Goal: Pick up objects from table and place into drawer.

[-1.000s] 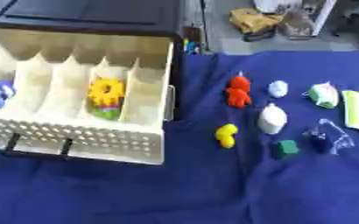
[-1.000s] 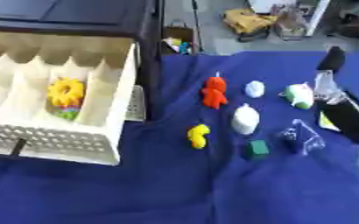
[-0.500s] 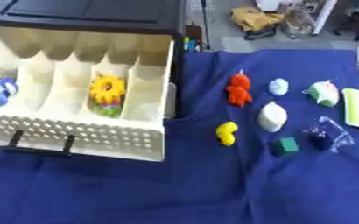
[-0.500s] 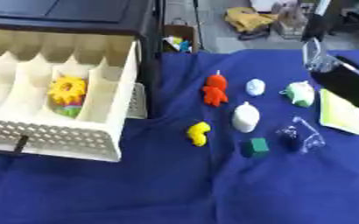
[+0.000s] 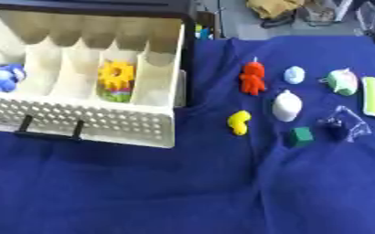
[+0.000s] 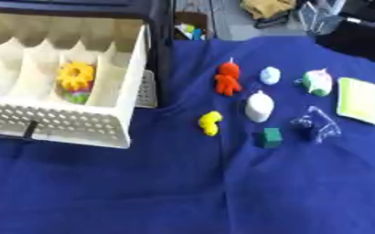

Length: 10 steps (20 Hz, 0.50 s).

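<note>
An open cream drawer (image 5: 103, 121) with dividers stands at the left. It holds a yellow gear toy (image 5: 115, 75) and a blue toy (image 5: 0, 77). On the blue cloth to its right lie a red figure (image 5: 252, 77), a pale blue piece (image 5: 294, 74), a green and white toy (image 5: 343, 81), a white bottle shape (image 5: 286, 105), a yellow piece (image 5: 238, 122), a green cube (image 5: 302, 136) and a clear wrapper with something dark blue (image 5: 343, 130). My right hand (image 6: 352, 39) shows as a blurred black shape at the far right, above and behind the objects. My left hand is out of sight.
A pale green flat pad (image 6: 360, 100) lies at the cloth's right edge. A black cabinet top (image 5: 87, 6) frames the drawer from behind. Beyond the table's far edge are floor clutter and something clear (image 6: 317, 17). Bare blue cloth (image 5: 183, 192) fills the front.
My right hand has risen from beside the green pad toward the far right corner. The objects on the cloth stay where they were.
</note>
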Available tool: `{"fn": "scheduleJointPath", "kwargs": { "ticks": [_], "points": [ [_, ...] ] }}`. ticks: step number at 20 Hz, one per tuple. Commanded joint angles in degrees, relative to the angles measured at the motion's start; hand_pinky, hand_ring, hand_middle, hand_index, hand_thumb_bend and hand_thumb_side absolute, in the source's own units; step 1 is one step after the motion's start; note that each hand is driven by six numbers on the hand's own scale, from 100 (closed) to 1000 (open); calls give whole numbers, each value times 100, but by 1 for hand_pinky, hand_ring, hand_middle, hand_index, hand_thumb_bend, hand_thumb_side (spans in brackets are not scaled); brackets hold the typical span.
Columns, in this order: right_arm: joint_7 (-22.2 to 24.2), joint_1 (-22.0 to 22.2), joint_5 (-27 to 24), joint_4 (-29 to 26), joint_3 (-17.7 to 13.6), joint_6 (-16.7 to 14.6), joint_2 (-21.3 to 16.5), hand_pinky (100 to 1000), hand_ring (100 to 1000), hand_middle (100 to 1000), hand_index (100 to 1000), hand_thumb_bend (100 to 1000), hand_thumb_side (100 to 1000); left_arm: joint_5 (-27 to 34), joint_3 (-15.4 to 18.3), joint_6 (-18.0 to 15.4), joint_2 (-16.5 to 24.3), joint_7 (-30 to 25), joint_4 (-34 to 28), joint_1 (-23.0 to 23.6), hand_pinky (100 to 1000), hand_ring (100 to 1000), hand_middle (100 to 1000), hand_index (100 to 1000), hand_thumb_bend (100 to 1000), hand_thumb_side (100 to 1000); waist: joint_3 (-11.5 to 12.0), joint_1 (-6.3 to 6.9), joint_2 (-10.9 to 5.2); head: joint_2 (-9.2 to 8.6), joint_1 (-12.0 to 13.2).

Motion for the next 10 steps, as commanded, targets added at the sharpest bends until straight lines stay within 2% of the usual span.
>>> {"fn": "scheduleJointPath", "kwargs": {
  "ticks": [1,5,8,10],
  "points": [
    [512,-262,-78,7,156,52,-435,853,911,845,973,119,463,41,-8,-6,190,-42,-74,12,447,674,578,795,186,964,-3,8,-149,78,0],
    [1100,-549,-98,308,409,-46,-696,864,935,887,1000,111,498,72,-19,-6,211,-64,-74,43,447,673,578,795,185,965,-2,7,-197,101,-28],
    [1488,-707,-104,589,577,-189,-830,878,956,918,1000,140,582,94,-27,-11,232,-79,-74,60,447,673,578,794,185,965,-15,8,-229,99,-42],
    [1695,-799,-95,798,649,-296,-909,887,968,934,1000,147,605,109,-30,-14,246,-87,-74,70,447,673,578,794,183,965,-25,10,-251,81,-48]
  ]
}}
